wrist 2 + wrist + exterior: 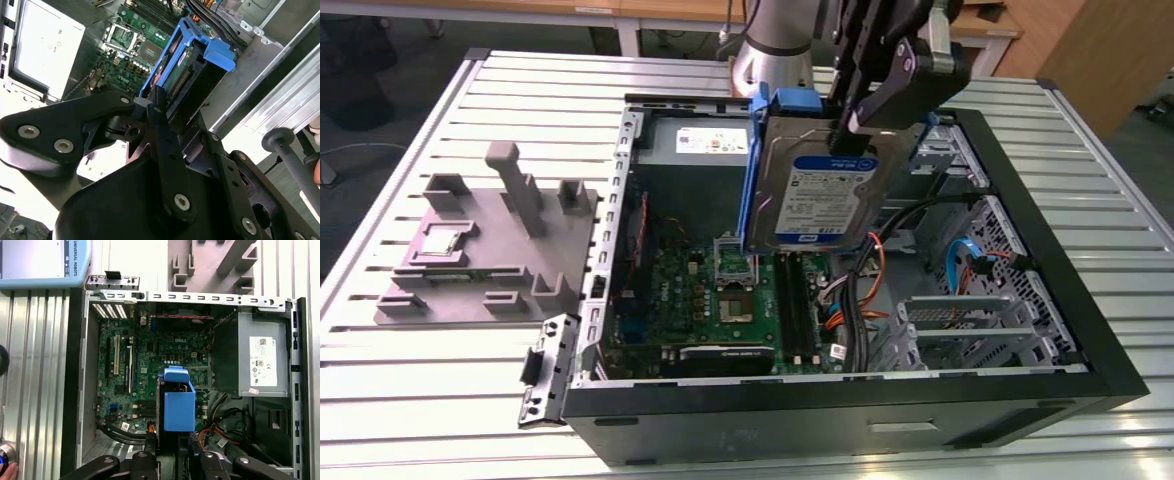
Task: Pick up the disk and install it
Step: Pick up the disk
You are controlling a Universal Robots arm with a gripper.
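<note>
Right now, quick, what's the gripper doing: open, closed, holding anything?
Gripper: closed on the disk, holding it on edge above the open computer case.

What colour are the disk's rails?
Blue; the disk's rails show best in the second wrist view.

Top of the disk point(821, 195) apparently hidden behind the jaws, arm point(778, 45) cut off at exterior view's edge

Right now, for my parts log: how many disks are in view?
1: the disk, gripped by the tool above the open computer case. Others may hide in its bays.
</note>
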